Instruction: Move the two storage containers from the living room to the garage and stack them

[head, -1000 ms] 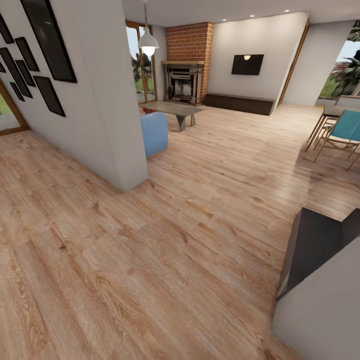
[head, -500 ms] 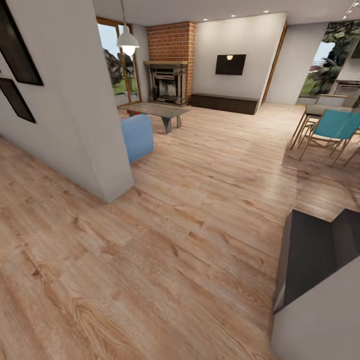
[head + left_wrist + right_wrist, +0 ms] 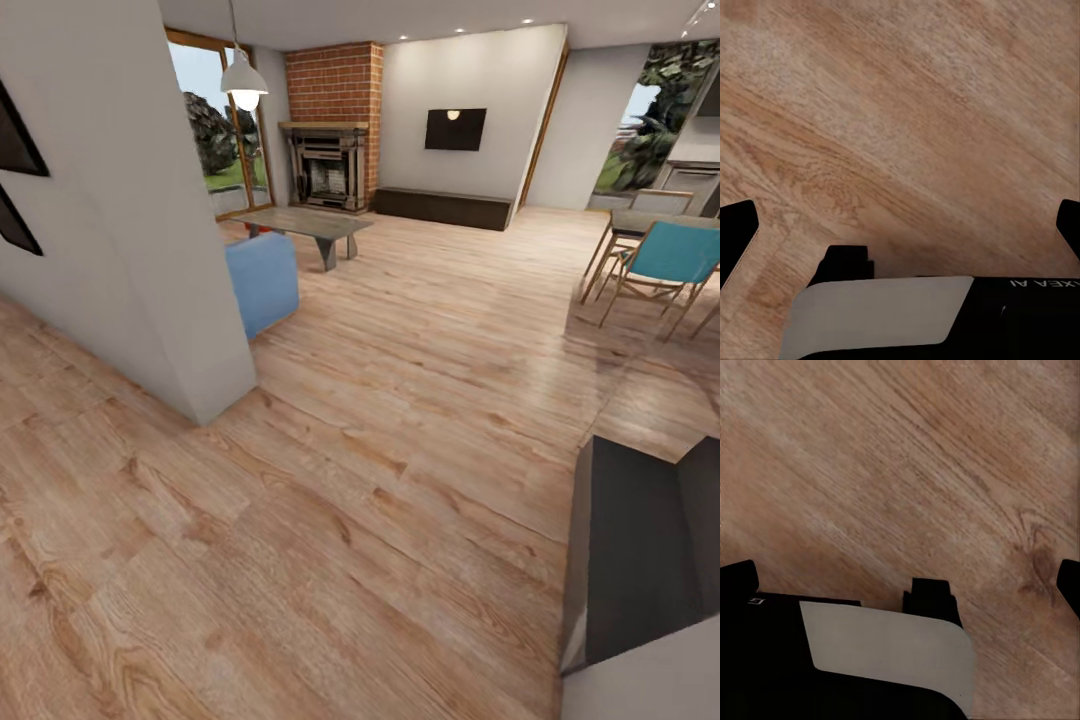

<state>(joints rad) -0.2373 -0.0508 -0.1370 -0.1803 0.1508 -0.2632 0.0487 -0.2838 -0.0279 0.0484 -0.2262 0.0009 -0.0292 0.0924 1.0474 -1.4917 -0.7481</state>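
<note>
Here, the scene by parts:

Room: the living room, seen from the head view across a light wood plank floor (image 3: 400,420) toward a brick fireplace (image 3: 325,165) on the far wall.
Near wall: a pale partition (image 3: 130,220) takes up the left of the view; dark picture frames (image 3: 15,190) on it are cut off by the picture's edge.
Sofa: a blue sofa (image 3: 262,280) shows as one end only — the rest is hidden behind the partition.
Table: a low grey coffee table (image 3: 305,225) stands between the sofa and the fireplace, beneath a white hanging lamp (image 3: 244,85).
Storage containers: a small red patch (image 3: 250,229) shows just beyond the sofa, by the table's near end; too little is visible to tell whether it is one of the bins.
Far wall: a dark screen (image 3: 455,129) hangs above a long low dark cabinet (image 3: 443,208).
Right side: a teal chair (image 3: 665,265) and a table edge (image 3: 650,220), both cut off at the border.
Lower right corner: a dark panel (image 3: 640,550) and a pale grey surface (image 3: 650,690), cropped — hard to identify.
Left gripper (image 3: 900,225): fingertips (image 3: 736,229) sit at opposite edges of the left wrist view, spread wide, with bare plank floor between them.
Right gripper (image 3: 900,581): fingertips (image 3: 739,577) likewise far apart in the right wrist view, holding nothing, over wood floor.
</note>
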